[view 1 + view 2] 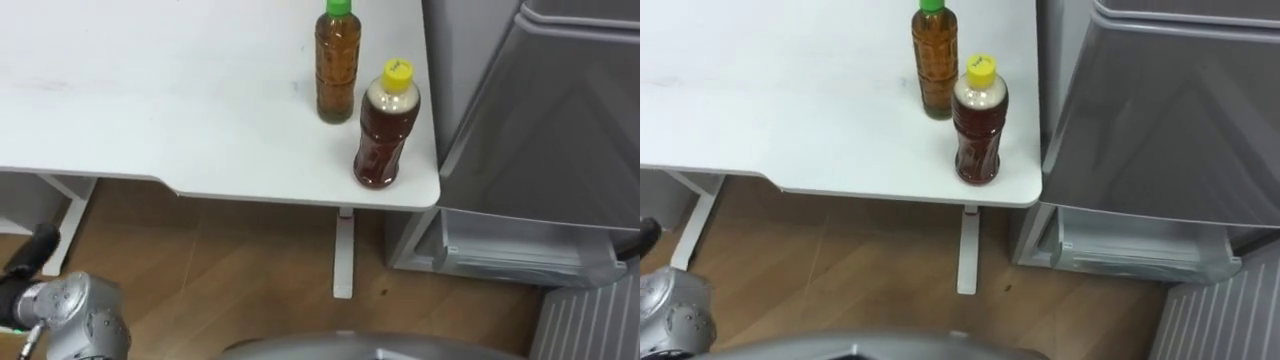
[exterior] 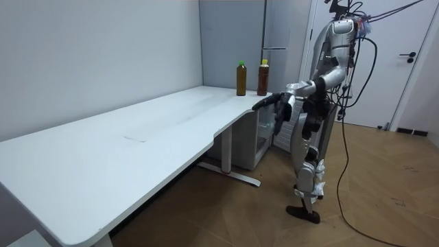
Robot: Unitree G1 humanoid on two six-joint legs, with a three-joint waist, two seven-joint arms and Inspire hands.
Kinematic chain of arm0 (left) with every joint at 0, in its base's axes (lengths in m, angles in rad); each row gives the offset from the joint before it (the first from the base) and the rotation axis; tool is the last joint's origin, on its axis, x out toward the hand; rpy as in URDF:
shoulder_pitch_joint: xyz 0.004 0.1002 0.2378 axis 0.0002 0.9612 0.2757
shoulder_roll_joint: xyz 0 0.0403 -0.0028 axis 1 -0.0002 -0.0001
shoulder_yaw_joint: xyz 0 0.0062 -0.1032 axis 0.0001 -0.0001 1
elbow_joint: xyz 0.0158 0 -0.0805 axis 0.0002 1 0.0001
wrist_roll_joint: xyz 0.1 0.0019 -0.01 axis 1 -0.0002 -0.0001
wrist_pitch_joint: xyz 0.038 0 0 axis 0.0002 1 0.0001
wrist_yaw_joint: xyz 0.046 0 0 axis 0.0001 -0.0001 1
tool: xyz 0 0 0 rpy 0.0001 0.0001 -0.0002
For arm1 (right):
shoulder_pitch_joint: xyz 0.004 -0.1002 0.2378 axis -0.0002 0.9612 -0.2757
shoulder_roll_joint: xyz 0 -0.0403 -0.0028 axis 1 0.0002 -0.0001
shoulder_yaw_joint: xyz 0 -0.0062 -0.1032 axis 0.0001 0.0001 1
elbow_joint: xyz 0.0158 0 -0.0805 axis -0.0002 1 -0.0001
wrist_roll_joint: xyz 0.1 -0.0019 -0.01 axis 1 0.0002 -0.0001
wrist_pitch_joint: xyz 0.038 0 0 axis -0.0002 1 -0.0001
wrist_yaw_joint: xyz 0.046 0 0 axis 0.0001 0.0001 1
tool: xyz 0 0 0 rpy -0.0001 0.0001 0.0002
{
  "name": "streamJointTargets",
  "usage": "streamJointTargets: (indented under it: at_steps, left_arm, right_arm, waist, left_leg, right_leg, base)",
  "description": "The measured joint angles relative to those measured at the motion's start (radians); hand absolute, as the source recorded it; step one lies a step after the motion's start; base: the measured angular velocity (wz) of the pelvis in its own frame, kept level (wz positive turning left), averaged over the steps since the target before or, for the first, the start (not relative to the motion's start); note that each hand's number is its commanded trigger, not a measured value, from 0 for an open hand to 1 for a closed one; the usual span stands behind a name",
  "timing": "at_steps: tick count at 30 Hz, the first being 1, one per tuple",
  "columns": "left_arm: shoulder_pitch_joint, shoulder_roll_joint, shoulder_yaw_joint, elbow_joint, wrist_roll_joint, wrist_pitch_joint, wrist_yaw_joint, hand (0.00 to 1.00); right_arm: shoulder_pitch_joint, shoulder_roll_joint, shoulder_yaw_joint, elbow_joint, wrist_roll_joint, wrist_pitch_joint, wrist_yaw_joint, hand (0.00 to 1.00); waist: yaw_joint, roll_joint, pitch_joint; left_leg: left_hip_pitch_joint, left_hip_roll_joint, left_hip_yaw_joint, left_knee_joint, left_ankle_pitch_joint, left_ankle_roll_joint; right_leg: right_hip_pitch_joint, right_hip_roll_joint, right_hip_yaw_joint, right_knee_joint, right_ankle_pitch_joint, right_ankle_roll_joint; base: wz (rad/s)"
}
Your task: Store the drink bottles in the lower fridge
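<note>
Drinks (image 1: 336,70) on table (image 1: 150,100) beside fridge (image 1: 560,130)

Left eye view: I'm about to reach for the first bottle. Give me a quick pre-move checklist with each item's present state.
1. The yellow-capped bottle is upright, cap on, near the corner of the table: ok.
2. The green-capped bottle is upright, cap on, standing apart behind it: ok.
3. The left hand is away from both bottles, low beyond the table's edge: ok.
4. The lower fridge is open enough to load: cannot tell.
5. No other thing stands around the bottles: ok.
</note>
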Motion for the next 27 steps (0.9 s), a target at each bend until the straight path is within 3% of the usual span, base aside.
streamJointTargets:
  at_steps: [4,7,10,14,23,27]
  left_arm:
    - [0.000,0.003,-0.010,-0.164,0.163,-0.009,-0.002,0.00]
    - [0.000,0.006,-0.020,-0.333,0.193,-0.013,-0.044,0.00]
    - [-0.010,0.014,-0.070,-0.479,0.199,-0.018,-0.136,0.00]
    - [-0.040,0.025,-0.140,-0.519,0.199,-0.015,-0.265,0.00]
    - [-0.082,0.025,-0.285,-0.637,0.197,-0.005,-0.590,0.00]
    - [-0.090,0.026,-0.333,-0.662,0.129,0.018,-0.750,0.00]
  right_arm:
    - [-0.003,-0.003,-0.003,0.007,-0.001,-0.003,0.017,0.00]
    - [-0.007,-0.004,-0.003,0.017,-0.001,-0.010,0.036,0.00]
    - [-0.013,-0.008,-0.002,0.020,-0.003,-0.023,0.065,0.00]
    - [-0.032,-0.011,-0.002,0.037,-0.003,-0.026,0.083,0.00]
    - [-0.071,-0.017,-0.002,0.060,-0.044,-0.034,0.100,0.00]
    - [-0.092,-0.024,0.000,0.087,-0.058,-0.045,0.121,0.00]
  waist:
    - [-0.004,-0.001,0.0013]
    - [-0.005,-0.005,0.0035]
    - [-0.016,-0.012,0.0136]
    - [-0.033,-0.013,0.0180]
    - [-0.057,-0.011,0.0155]
    - [-0.080,-0.011,0.0141]
  left_leg:
    - [-0.001,0.000,-0.007,-0.001,0.000,0.000]
    - [0.000,-0.001,-0.013,0.002,0.000,-0.001]
    - [-0.003,-0.002,-0.016,0.008,0.001,-0.001]
    - [-0.016,-0.003,-0.029,0.019,0.001,-0.001]
    - [-0.036,0.000,-0.014,0.022,0.003,-0.005]
    - [-0.037,-0.001,-0.014,0.025,0.004,-0.005]
  right_leg:
    - [-0.002,0.000,-0.007,-0.001,0.000,0.000]
    - [0.008,-0.001,-0.021,-0.002,0.000,0.000]
    - [0.015,-0.001,-0.024,-0.003,0.000,0.000]
    - [0.013,-0.001,-0.033,-0.003,0.000,0.000]
    - [-0.016,-0.001,-0.034,-0.001,0.000,0.000]
    - [-0.015,-0.001,-0.033,-0.001,0.000,0.000]
  base:
    - [0.05]
    - [0.08]
    - [0.10]
    - [0.09]
    - [-0.05]
    - [-0.01]
